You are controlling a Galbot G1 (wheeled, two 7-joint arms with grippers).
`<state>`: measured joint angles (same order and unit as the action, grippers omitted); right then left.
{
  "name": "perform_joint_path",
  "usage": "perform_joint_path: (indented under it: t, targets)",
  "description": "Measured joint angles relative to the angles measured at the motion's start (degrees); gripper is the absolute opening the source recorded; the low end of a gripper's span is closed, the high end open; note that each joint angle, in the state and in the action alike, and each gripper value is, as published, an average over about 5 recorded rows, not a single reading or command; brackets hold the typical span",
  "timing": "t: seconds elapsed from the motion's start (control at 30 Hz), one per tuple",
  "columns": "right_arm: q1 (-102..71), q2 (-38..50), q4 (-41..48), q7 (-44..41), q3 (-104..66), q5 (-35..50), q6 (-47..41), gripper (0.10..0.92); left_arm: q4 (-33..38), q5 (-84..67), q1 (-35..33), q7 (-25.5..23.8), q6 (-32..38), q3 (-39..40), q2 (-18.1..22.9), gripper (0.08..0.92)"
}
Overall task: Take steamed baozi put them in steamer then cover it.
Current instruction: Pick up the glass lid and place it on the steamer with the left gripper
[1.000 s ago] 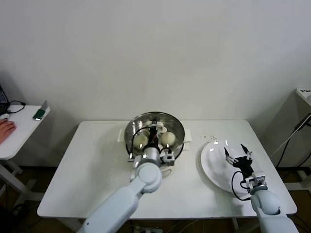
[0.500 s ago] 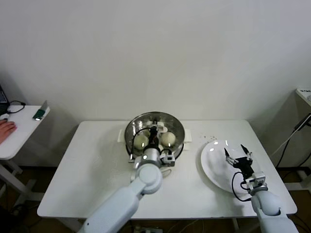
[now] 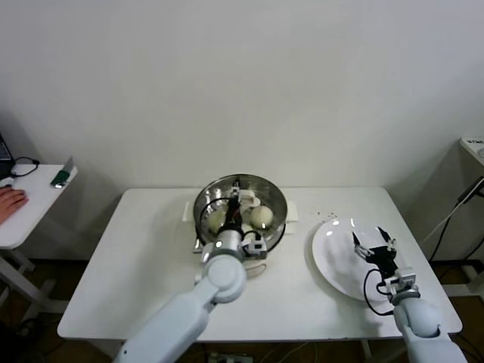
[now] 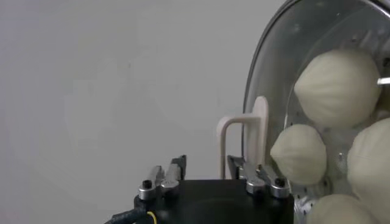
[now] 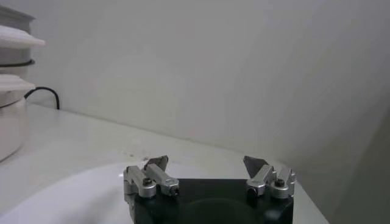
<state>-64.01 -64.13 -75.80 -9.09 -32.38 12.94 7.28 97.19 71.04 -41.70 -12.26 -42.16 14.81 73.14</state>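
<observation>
From the head camera, the steamer (image 3: 240, 206) stands near the back middle of the white tabletop (image 3: 151, 257), with the cover (image 3: 261, 195) resting on its rim and the steamed baozi (image 3: 262, 217) showing pale through the glass. The left gripper (image 3: 236, 214) reaches in over the lid from the near side, at the cover's middle; from this angle its jaws are hard to read. To the robot's right lies a flat white plate (image 3: 333, 253), well apart from the steamer, and the right gripper (image 3: 374, 241) hovers over the plate's far right part with its jaws spread wide, holding nothing. A small side table (image 3: 30, 204) stands off to the left, a person's hand (image 3: 9, 200) resting on it. In the left wrist view the gripper (image 4: 207, 170) has its jaws apart, one on each side of the cover's cream-white bar handle (image 4: 244, 143) — the handle stands between them with a clear gap on the left side only, not clamped. Behind the glass, the rounded buns sit close together inside the steel basket. In the right wrist view the gripper (image 5: 207, 165) shows both jaws well separated over the plate's white surface (image 5: 73, 192), and the steamer's white base (image 5: 12, 91) stands off at the edge — with a dark cord beside it.
</observation>
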Motion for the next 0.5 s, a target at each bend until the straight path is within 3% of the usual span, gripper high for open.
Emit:
perform_joint_path:
  t: [0.3, 0.5]
  targets:
    - [-0.52, 0.02, -1.67, 0.63, -0.61, 0.78, -3.14, 0.823, 7.30, -4.26, -3.84, -0.38, -0.04, -2.19, -3.38, 0.760]
    - [-1.01, 0.17, -2.74, 0.82, -1.08, 1.18, -4.28, 0.823, 12.95, -10.28, -7.93, 2.13, -0.04, -4.53, -5.68, 0.821]
